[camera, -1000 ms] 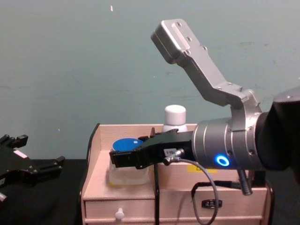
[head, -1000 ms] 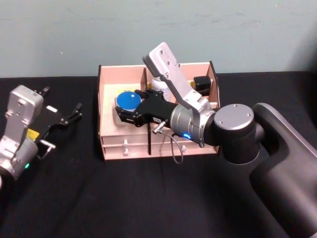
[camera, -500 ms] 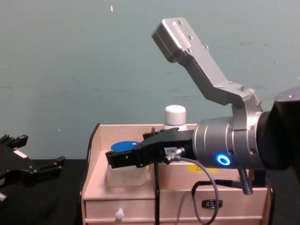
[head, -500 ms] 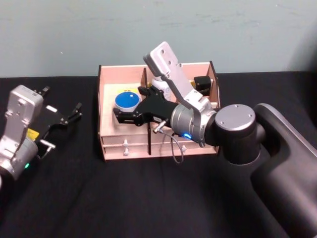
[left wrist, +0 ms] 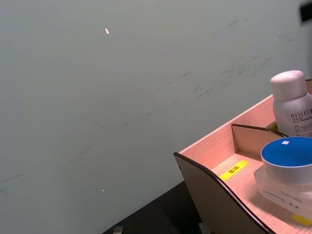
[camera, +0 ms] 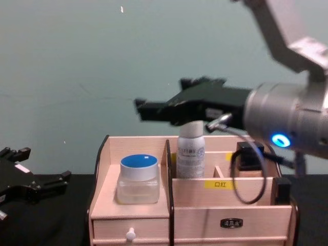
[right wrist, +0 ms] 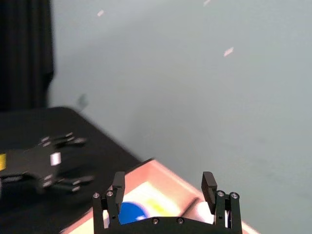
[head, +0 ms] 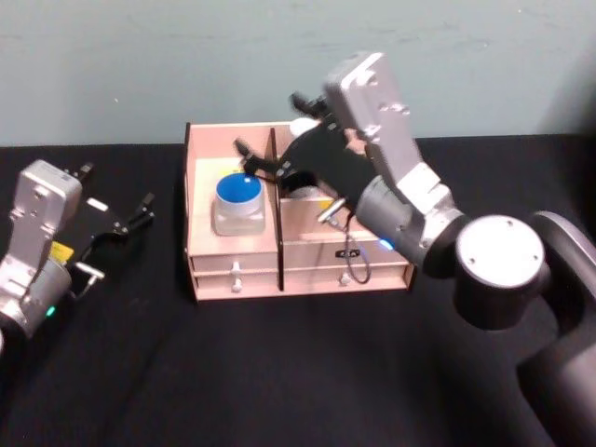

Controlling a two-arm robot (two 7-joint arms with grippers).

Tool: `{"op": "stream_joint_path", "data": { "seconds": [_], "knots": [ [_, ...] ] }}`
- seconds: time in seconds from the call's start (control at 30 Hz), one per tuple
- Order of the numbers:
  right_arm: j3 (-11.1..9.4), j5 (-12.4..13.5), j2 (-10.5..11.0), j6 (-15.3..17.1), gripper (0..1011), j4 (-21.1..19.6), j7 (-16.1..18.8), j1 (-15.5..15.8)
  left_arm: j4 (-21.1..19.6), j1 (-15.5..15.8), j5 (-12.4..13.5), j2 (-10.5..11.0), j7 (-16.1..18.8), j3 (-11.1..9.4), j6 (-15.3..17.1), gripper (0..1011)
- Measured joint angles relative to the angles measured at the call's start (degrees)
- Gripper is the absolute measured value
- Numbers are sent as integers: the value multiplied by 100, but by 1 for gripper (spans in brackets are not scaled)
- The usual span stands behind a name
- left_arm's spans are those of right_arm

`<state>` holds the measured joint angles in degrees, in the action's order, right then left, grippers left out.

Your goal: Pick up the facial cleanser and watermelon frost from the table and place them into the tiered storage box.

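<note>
The tiered storage box [head: 235,260] stands on the black table, a pinkish wooden organiser with black edges. A clear jar with a blue lid [head: 238,200] [camera: 137,179] [left wrist: 287,163] stands upright in its left compartment. A white bottle [camera: 190,149] [left wrist: 292,105] stands just right of the divider. I cannot tell which is the facial cleanser and which the watermelon frost. My right gripper [head: 270,128] [camera: 161,94] [right wrist: 164,185] hovers above the box, open and holding nothing. My left gripper [head: 116,191] [camera: 43,164] is held open above the table to the left of the box.
A small black object [camera: 248,154] sits in a back right compartment of the box. Drawers with knobs [camera: 130,234] face me along its lower front. A teal wall [camera: 77,61] rises close behind, and bare black table [head: 279,372] lies in front.
My right gripper has let go of the blue-lidded jar, risen clear of the box and drawn back to the right. The jar now stands alone in the left compartment. The left arm has not moved.
</note>
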<state>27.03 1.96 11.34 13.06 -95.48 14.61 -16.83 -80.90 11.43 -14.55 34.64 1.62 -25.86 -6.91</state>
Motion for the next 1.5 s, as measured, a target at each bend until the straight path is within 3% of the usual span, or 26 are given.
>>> {"op": "stream_joint_path", "data": {
  "seconds": [0.13,0.33,0.4,0.63,0.77,1.0,1.23,1.5],
  "knots": [
    [-202,-176,37,-302,1002,-305,-345,301,0,0,0,0,0,0,0,1001],
    [-665,-377,122,-604,1002,-728,-818,781,0,0,0,0,0,0,0,1001],
    [-907,-420,162,-713,1002,-861,-976,985,0,0,0,0,0,0,0,1001],
    [-1457,-426,202,-898,1002,-1008,-1218,1397,0,0,0,0,0,0,0,1001],
    [-1648,-414,200,-918,1002,-920,-1260,1548,0,0,0,0,0,0,0,1001],
    [-1815,-516,129,-892,1002,-571,-1333,1714,0,0,0,0,0,0,0,1001],
    [-1867,-672,16,-869,1002,-213,-1358,1789,0,0,0,0,0,0,0,1001],
    [-1870,-762,-13,-856,1002,-83,-1356,1813,0,0,0,0,0,0,0,1001]
  ]
}}
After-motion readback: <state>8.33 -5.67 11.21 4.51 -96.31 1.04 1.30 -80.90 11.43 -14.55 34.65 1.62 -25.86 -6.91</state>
